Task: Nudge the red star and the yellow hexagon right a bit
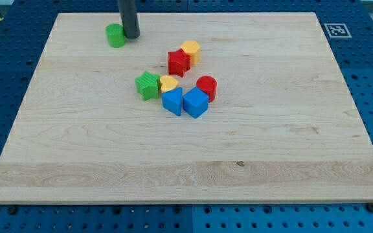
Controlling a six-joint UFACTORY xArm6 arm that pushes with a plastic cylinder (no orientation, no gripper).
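The red star (178,63) sits near the board's upper middle, touching the yellow hexagon (191,50) just to its upper right. My tip (131,36) stands at the view's top left, touching or nearly touching the right side of a green cylinder (115,35). The tip is well to the left of and above the red star, about seventy pixels away.
Below the star lies a cluster: a green star (147,85), a yellow heart (168,83), a red cylinder (206,87), a blue block (172,101) and a blue cube (195,103). The wooden board (271,149) rests on a blue pegboard; a marker tag (335,30) is at top right.
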